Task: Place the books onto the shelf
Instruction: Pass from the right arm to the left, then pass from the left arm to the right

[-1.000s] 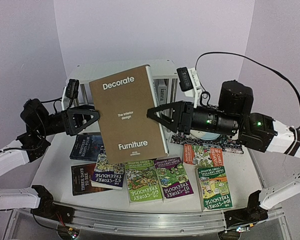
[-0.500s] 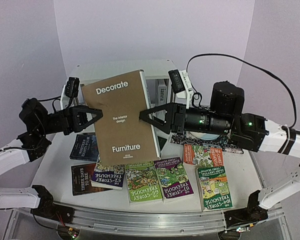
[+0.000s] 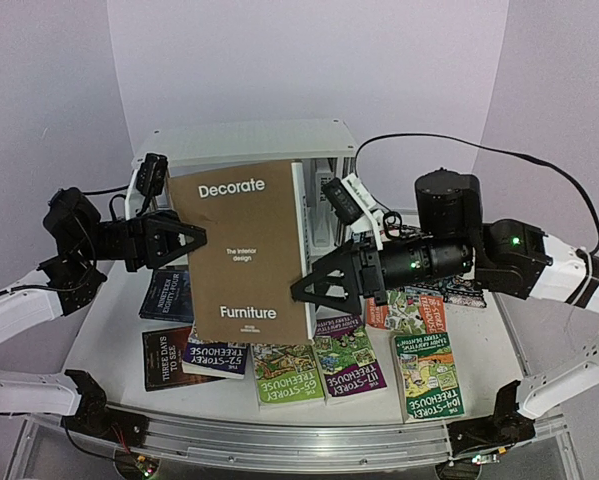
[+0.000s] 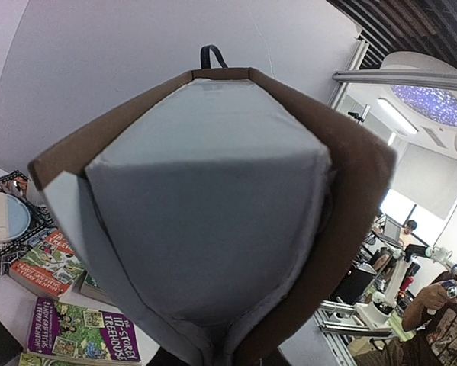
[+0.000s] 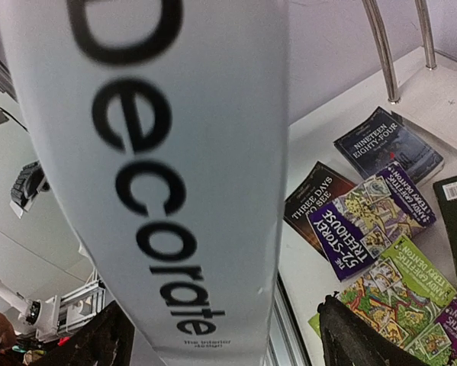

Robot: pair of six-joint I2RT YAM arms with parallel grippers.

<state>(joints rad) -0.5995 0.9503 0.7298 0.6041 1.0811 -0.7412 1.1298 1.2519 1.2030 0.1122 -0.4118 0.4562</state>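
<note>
White shelf [image 3: 241, 138] behind left claw [image 3: 194, 240]. Brown Decorate book [image 3: 244, 255] upright in mid-air, one edge clamped in left claw; right claw [image 3: 304, 285] spread wide astride its spine, gripping nothing. Treehouse paperbacks [image 3: 344, 360] flat on desk [image 3: 109, 340] beneath claws.

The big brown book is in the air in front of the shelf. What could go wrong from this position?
1. Only the left gripper pinches the brown book, at its left edge; the right gripper stands open at the spine. The book may twist or slip out.
2. If it drops, it would land on the paperbacks lying below.
3. Its top edge sits near the upper board of the shelf and could catch there when pushed in.
</note>
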